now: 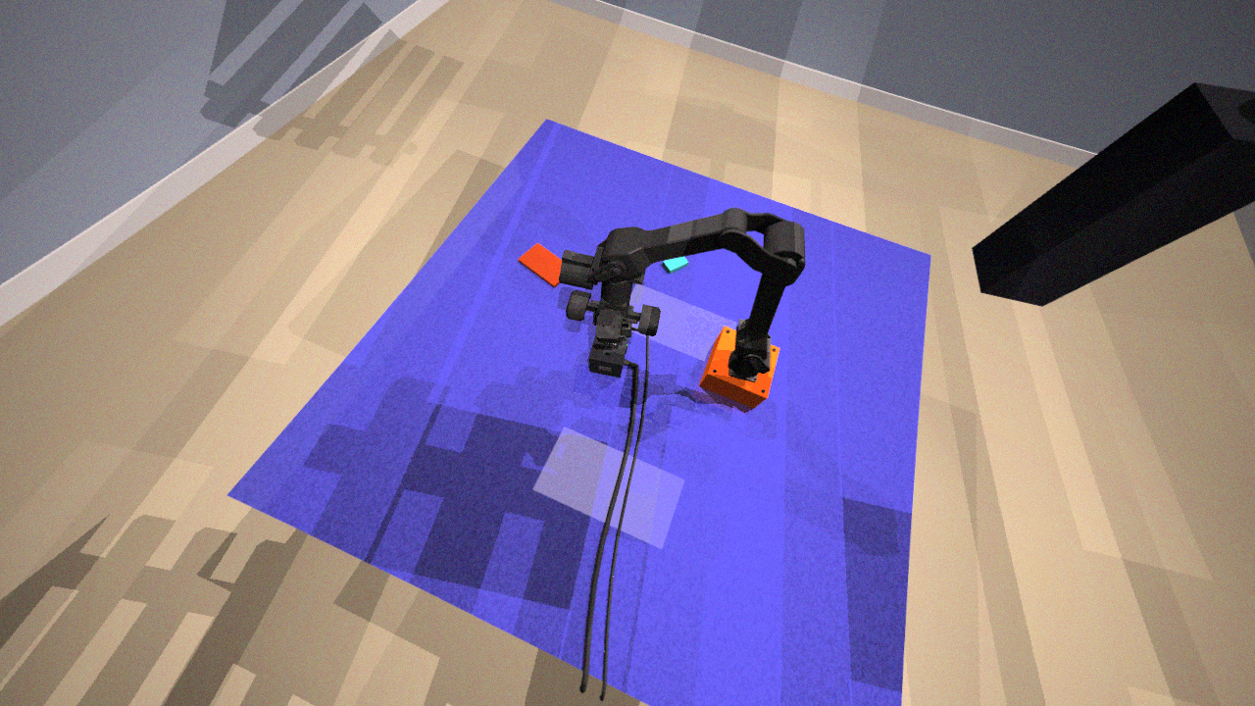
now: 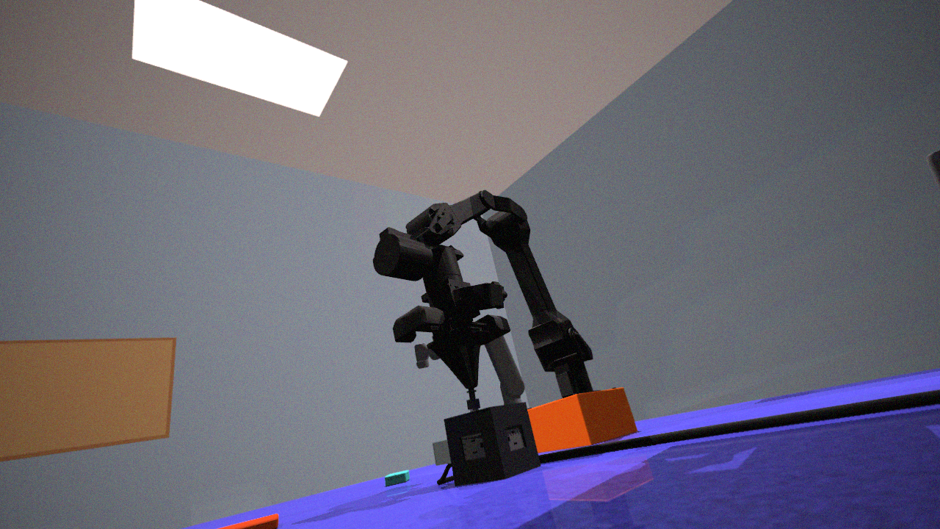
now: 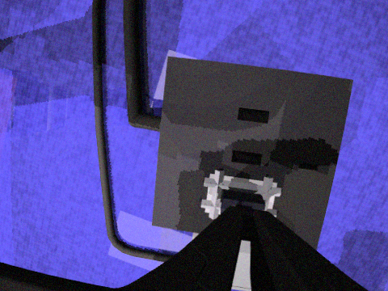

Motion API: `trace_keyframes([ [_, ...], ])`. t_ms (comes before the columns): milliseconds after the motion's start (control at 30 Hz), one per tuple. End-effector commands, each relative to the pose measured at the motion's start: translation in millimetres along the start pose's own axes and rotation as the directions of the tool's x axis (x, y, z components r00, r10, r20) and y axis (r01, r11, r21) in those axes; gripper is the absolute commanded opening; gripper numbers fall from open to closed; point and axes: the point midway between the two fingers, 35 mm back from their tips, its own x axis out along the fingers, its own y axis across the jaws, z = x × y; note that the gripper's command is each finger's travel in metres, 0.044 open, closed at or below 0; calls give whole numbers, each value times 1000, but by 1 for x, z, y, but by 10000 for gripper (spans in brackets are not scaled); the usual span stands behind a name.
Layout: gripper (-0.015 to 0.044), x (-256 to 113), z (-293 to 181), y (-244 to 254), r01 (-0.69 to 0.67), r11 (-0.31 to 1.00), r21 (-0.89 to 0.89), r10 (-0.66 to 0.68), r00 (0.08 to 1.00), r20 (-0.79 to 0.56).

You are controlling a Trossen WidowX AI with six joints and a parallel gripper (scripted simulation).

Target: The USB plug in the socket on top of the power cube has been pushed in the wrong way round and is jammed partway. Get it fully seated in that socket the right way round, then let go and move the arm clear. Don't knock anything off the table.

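Observation:
The power cube [image 1: 605, 362] [image 2: 482, 453] [image 3: 202, 89] is a dark box standing on the blue mat, with dark slots in its top and sockets in its sides. The USB plug [image 2: 472, 403] [image 3: 242, 196] stands upright at the light-framed socket in the cube's top. Its dark body is close above the top face; no metal shows clearly below it. My gripper [image 2: 471, 390] [image 3: 246, 221] is shut on the plug from above. In the top view the arm hides the plug and fingertips. Seating depth and which way round the plug faces cannot be told.
The arm's orange base [image 1: 739, 390] [image 2: 565, 422] stands beside the cube. Dark cables [image 1: 599, 527] [image 3: 136, 61] run from the cube over the mat. A teal block [image 1: 675, 264] [image 2: 396, 478] and an orange-red slab [image 1: 537, 263] [image 2: 256, 522] lie on the mat.

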Motion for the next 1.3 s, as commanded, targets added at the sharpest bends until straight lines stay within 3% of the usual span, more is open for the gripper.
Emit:
trace_keyframes([
  [0, 0, 1, 0, 0, 0, 1000, -5, 0, 1000, 4],
  [1267, 0, 5, 0, 0, 0, 1000, -5, 0, 1000, 4],
])
